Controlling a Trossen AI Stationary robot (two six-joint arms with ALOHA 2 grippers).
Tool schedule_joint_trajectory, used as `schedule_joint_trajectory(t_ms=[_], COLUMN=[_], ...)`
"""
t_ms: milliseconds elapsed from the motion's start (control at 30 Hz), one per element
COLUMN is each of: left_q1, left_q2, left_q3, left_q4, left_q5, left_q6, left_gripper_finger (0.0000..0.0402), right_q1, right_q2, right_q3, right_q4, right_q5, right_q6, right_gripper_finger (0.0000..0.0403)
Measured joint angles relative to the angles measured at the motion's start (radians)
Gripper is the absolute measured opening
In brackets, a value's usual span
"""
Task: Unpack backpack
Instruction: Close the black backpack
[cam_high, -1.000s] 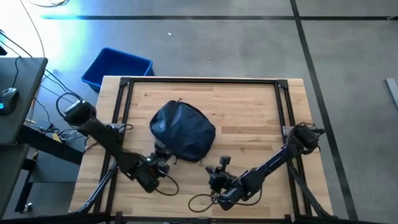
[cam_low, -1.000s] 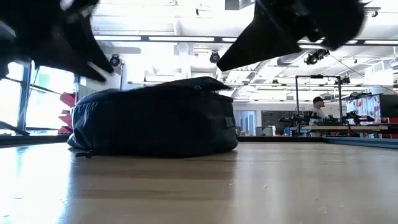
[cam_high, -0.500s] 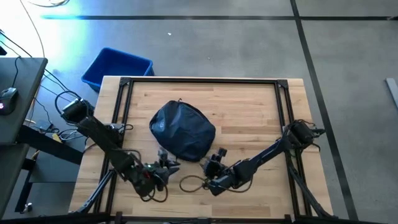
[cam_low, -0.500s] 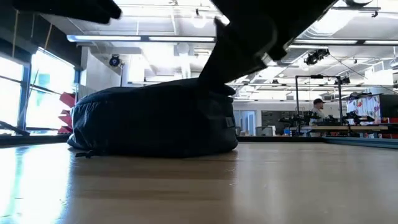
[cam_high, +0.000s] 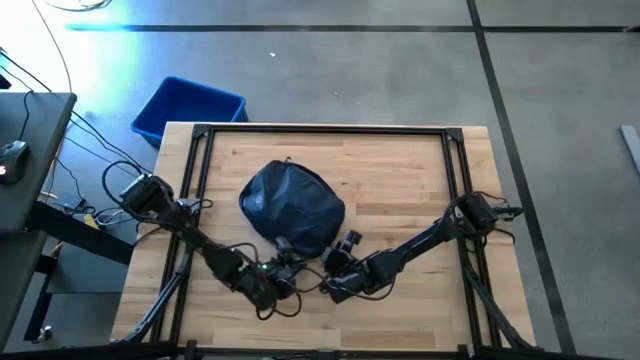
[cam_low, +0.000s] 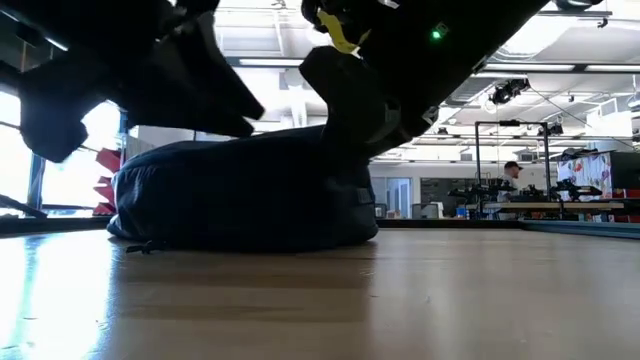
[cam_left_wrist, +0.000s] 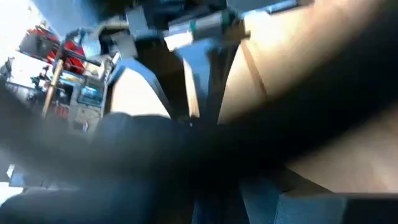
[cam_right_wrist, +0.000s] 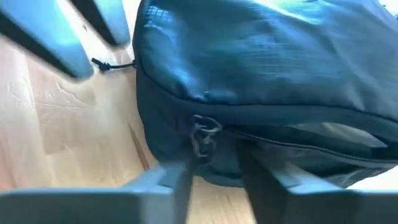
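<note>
The dark navy backpack (cam_high: 292, 210) lies flat on its side at the middle of the wooden table, rounded and slumped (cam_low: 245, 190). In the right wrist view its zipper runs along the near side, with the pull (cam_right_wrist: 204, 134) hanging just past my fingers. My right gripper (cam_right_wrist: 214, 177) is at the backpack's near right edge (cam_high: 340, 258), its fingers a little apart. My left gripper (cam_high: 284, 264) is at the backpack's near edge, left of the right one. The left wrist view is dark and blurred and shows its fingers only in part. My right gripper comes slanting down from the table's near right side at the backpack's near side, below the zipper pull (cam_right_wrist: 205, 144). One finger (cam_right_wrist: 180, 180) stands on either side of that spot. Whether they touch the fabric, I cannot tell.
A bright blue bin (cam_high: 190, 108) stands on the floor beyond the table's far left corner. Black frame rails (cam_high: 320, 130) run along the table's far, left and right sides. Loose cables (cam_high: 272, 300) trail behind both grippers. A person (cam_low: 512, 165) shows far off in the room.
Both grippers have closed in on the backpack's near edge and sunk a little. The left one went toward the table's right edge, the right one toward the left and far edges, and its wrist has rolled. The backpack has kept its place.
</note>
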Motion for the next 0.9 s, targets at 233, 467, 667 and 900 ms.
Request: schedule_joint_trajectory(t_ms=[233, 467, 667, 900], left_q1=[0.017, 0.059, 0.081, 0.064], left_q2=[0.011, 0.042, 0.058, 0.058], left_q3=[0.002, 0.002, 0.002, 0.001], left_q4=[0.114, 0.107, 0.103, 0.081], left_q5=[0.023, 0.055, 0.065, 0.034], left_q6=[0.068, 0.031, -0.062, -0.073], left_gripper_finger=[0.0088, 0.0107, 0.0121, 0.0045], right_q1=[0.015, 0.058, 0.069, 0.069], right_q2=[-0.002, -0.013, -0.013, -0.014], right_q3=[0.0, 0.01, 0.035, 0.04], right_q4=[0.027, 0.054, 0.051, 0.026], right_q5=[0.016, 0.015, 0.007, -0.02], right_q6=[-0.05, -0.117, -0.146, -0.113], right_gripper_finger=[0.0005, 0.0001, 0.0001, 0.0])
